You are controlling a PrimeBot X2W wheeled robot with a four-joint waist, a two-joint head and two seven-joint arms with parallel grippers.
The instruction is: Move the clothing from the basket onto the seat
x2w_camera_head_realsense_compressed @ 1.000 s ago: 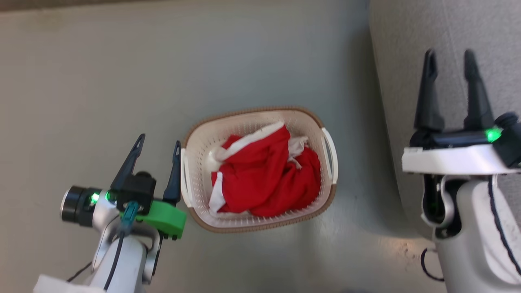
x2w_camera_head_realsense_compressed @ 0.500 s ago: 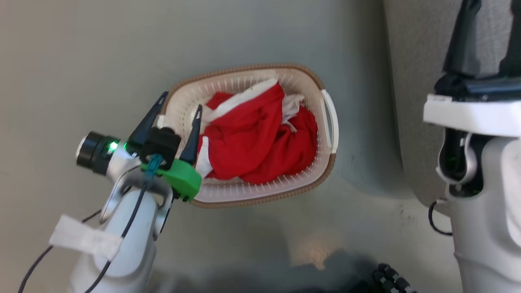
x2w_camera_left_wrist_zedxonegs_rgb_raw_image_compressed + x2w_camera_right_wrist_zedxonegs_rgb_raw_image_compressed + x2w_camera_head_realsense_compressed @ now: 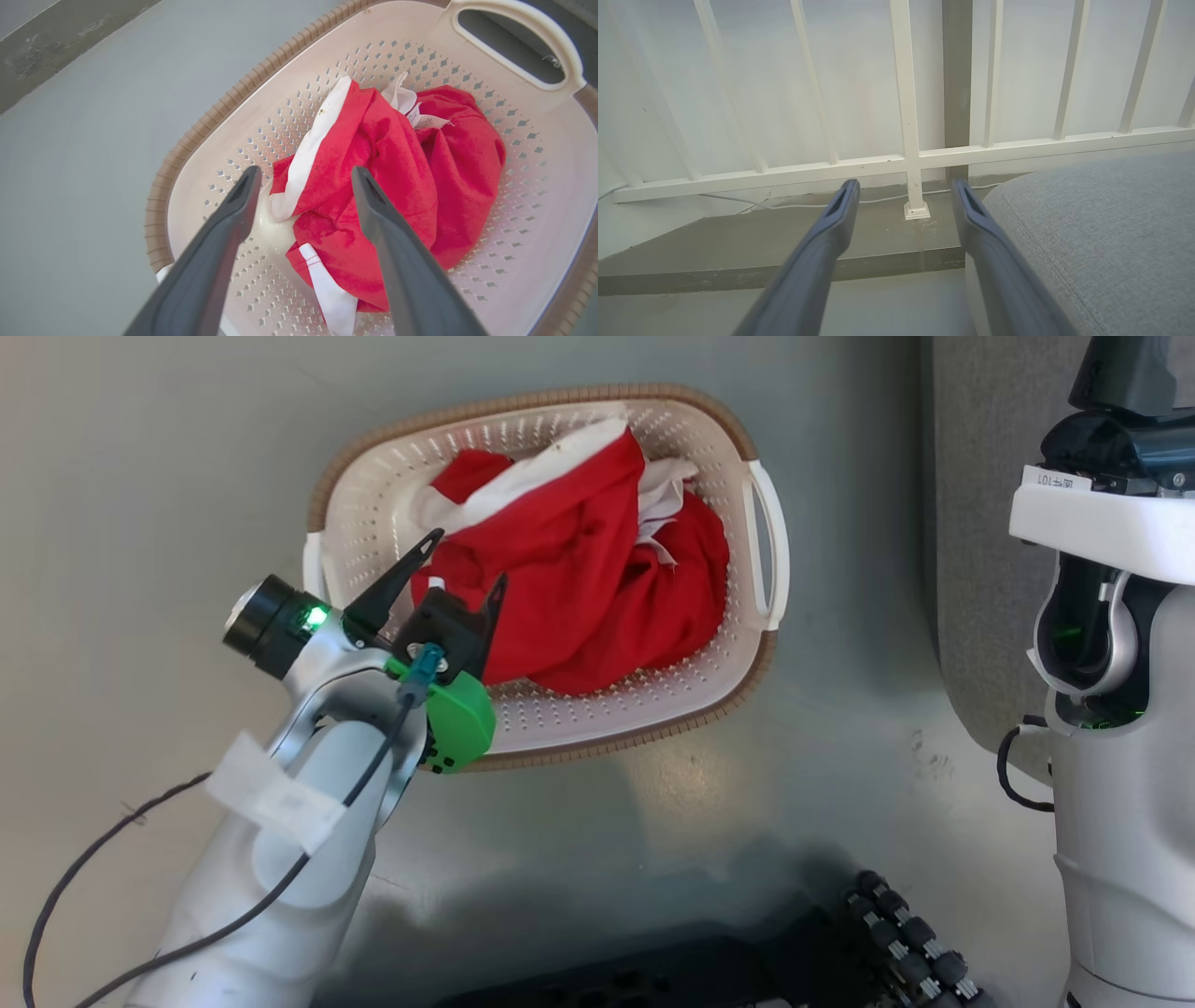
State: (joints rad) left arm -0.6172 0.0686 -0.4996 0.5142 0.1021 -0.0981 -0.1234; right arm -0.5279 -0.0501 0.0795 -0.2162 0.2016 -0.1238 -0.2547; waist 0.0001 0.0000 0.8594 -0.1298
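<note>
- Your left gripper has its jaws apart and its tips angled down inside the basket's near-left corner. They straddle the nearest fold of the clothing. It looks lined up for a pinch, with no cloth clamped yet.
- The clothing sits wholly in the basket as one crumpled red heap. Its long axis runs roughly handle to handle, with the bulk toward the seat-side handle. A white band slants from the left-handle end toward the far rim, and a white-striped corner points at the near rim.
- The basket stands on the floor, with one handle facing the seat.
- Your right gripper has its jaws apart and holds nothing. It hangs at the seat's edge, probably parked clear.
</note>
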